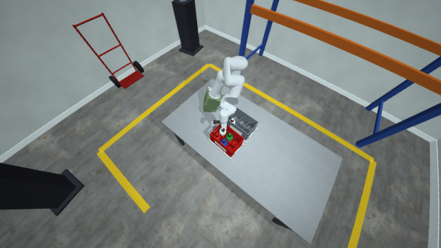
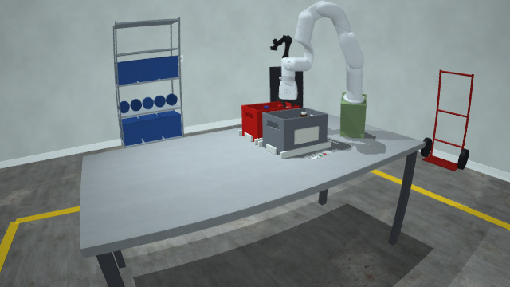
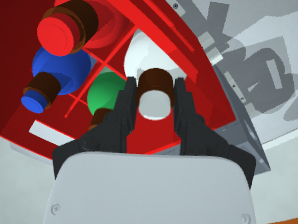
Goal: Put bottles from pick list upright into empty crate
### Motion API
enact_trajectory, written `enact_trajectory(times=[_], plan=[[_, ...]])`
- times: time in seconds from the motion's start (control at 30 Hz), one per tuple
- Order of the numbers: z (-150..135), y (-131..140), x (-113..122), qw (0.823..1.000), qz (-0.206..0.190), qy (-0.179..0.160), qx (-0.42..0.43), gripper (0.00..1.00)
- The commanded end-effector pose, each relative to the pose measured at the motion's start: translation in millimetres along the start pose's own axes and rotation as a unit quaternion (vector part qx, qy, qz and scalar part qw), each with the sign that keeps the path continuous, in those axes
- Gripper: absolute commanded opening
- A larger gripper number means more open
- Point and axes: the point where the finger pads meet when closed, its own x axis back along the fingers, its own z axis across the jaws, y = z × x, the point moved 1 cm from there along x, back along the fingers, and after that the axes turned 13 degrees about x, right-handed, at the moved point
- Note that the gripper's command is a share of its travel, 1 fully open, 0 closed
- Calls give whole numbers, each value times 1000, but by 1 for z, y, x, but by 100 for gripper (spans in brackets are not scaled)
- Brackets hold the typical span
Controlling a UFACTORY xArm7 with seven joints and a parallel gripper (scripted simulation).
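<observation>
My gripper reaches down into the red crate and is shut on the neck of a brown bottle with a white cap and white label. The bottle stands in a crate cell. In the wrist view a red-capped bottle, a blue-capped bottle and a green-labelled bottle stand in neighbouring cells. The gripper also shows in the top view. The grey crate stands beside the red one and holds one bottle. The pick list lies on the table by the grey crate; its lines are too small to read.
The arm's green base block stands on the table behind the grey crate. A blue shelf rack and a red hand truck stand off the table. Yellow floor tape runs around the table.
</observation>
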Motion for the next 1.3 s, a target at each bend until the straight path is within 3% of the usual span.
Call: enact_trajectory(times=[0.0, 1.27], plan=[[-2, -1, 8, 1000, 1, -2, 0, 0], [-2, -1, 65, 1000, 1, -2, 0, 0]])
